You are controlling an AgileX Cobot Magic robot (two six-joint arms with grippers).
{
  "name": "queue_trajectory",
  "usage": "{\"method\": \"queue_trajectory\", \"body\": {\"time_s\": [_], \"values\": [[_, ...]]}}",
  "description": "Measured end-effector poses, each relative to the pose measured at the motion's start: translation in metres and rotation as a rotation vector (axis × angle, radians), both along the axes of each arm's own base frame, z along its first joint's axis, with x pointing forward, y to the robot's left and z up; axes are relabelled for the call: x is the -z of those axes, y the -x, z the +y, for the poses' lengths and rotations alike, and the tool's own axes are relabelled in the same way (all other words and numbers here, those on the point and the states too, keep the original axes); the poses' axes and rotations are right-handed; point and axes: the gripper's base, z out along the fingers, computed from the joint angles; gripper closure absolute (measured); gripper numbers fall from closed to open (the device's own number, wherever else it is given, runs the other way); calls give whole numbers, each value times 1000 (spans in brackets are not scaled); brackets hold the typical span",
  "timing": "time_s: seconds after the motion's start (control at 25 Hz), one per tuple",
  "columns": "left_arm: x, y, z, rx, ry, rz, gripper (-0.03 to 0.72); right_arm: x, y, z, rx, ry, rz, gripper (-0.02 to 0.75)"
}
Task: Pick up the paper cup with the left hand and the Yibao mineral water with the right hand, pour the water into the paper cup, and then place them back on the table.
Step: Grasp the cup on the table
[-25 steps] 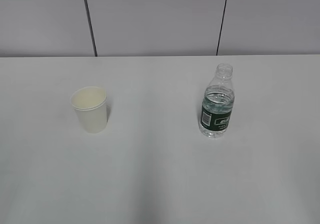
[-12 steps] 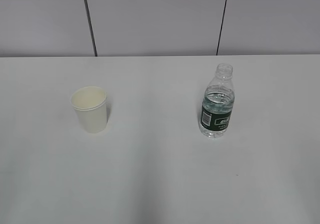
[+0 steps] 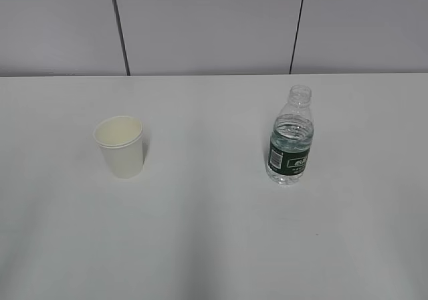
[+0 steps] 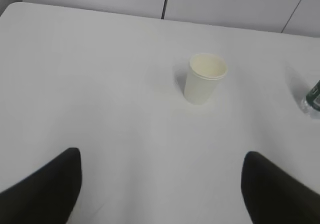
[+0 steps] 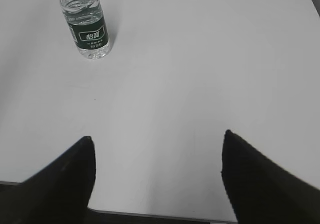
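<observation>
The cream-white paper cup (image 3: 120, 146) stands upright on the white table (image 3: 207, 233), left of centre. It also shows in the left wrist view (image 4: 205, 78). The Yibao mineral water bottle (image 3: 290, 138), capless with a dark green label and partly filled, stands upright to the right. It shows in the right wrist view (image 5: 87, 25), and its edge shows in the left wrist view (image 4: 313, 97). My left gripper (image 4: 162, 159) is open and empty, well short of the cup. My right gripper (image 5: 158, 144) is open and empty above the table's near edge, far from the bottle. Neither arm shows in the exterior view.
A grey panelled wall with dark seams (image 3: 119, 26) runs behind the table. The table's near edge (image 5: 160, 215) lies under my right gripper. Nothing else stands on the table.
</observation>
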Motion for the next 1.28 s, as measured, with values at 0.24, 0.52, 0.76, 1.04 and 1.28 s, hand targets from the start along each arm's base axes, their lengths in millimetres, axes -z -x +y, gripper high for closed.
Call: {"method": "queue_trajectory", "body": {"time_s": [0.24,0.52,0.76,1.04,1.28], "values": [[-17,-11,-3,24,43,-162,102,0,0,0,0,0,0,159],[-28,-37,-5,55,5,-174,129,0,0,0,0,0,0,159],[-27,-71,-6,78,-31,-82,129,0,0,0,0,0,0,159],[-24,-104,-4,61,-30,-32,129,0,0,0,0,0,0,159],[-4,-136,-4,66,-23,156,129,0,0,0,0,0,0,159]]}}
